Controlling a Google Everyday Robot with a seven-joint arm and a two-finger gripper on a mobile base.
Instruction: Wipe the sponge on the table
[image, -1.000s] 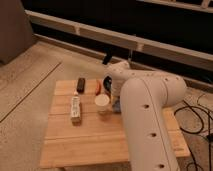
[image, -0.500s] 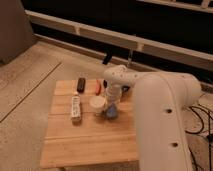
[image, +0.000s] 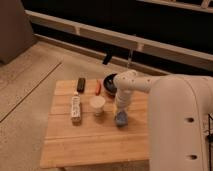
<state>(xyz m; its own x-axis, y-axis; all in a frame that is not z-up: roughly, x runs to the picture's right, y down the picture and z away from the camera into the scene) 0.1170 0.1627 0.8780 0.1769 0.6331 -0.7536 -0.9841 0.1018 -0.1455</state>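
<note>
The blue sponge (image: 121, 119) lies flat on the light wooden table (image: 90, 145), just right of the paper cup (image: 97, 105). My gripper (image: 120, 113) points straight down from the white arm and is shut on the sponge's top, pressing it onto the planks. The arm comes in from the right and hides the table's right side.
A white remote-like bar (image: 75, 109) lies left of the cup. At the back of the table sit a black block (image: 81, 85), a small red object (image: 98, 88) and a dark bowl (image: 110, 82). Carpeted floor surrounds the table, and a dark wall runs behind it.
The gripper and sponge have slid a little to the right and toward the front edge. The arm's bulk has shifted right, so more of the table shows.
</note>
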